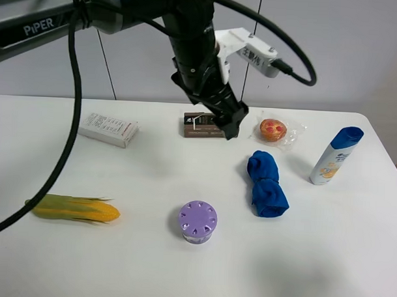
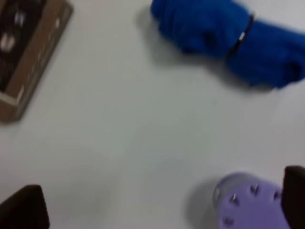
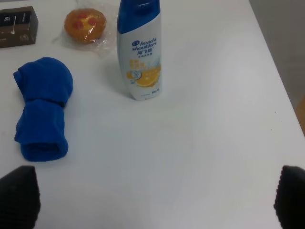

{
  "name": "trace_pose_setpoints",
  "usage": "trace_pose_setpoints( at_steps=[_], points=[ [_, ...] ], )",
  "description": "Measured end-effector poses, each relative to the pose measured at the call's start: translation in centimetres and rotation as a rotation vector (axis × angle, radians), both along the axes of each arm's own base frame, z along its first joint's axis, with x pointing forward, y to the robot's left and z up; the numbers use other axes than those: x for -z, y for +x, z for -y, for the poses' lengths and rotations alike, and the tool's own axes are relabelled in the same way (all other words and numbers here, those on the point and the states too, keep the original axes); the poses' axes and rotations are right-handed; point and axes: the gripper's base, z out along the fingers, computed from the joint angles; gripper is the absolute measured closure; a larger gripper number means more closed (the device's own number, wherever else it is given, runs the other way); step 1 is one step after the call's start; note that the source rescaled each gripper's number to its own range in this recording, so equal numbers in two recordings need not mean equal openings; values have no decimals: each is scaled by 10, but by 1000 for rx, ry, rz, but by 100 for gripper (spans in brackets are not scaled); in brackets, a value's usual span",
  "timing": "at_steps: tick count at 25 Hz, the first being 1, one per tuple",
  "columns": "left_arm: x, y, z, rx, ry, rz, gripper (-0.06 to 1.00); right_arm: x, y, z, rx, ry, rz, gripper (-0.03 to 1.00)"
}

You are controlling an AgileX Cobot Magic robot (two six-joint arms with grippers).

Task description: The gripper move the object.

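The object, a small round orange tart with red spots in a crinkly clear wrapper, lies at the back right of the white table; it also shows in the right wrist view. My left gripper hangs above the table just left of the tart, over the end of a brown box. In the left wrist view the left gripper is open and empty, and the tart is out of that view. My right gripper is open and empty, well short of the tart; it is outside the exterior view.
A rolled blue cloth lies in front of the tart. A shampoo bottle stands at the right. A purple vented container sits front centre. A white carton and a corn cob lie at the left.
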Motion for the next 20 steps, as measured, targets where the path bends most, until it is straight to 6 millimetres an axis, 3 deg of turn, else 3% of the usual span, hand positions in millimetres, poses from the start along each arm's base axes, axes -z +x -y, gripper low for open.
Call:
trace_pose_setpoints(
  at_steps=[4, 8, 16, 20],
  points=[
    [12, -8, -39, -87, 8, -21, -5, 0, 0, 0, 0, 0, 0, -3],
    [5, -24, -94, -218, -49, 27, -5, 0, 0, 0, 0, 0, 0, -3],
    [-26, -71, -234, -579, -122, 167, -5, 0, 0, 0, 0, 0, 0, -3],
    [-53, -110, -298, -777, -112, 335, -5, 0, 0, 0, 0, 0, 0, -3]
  ],
)
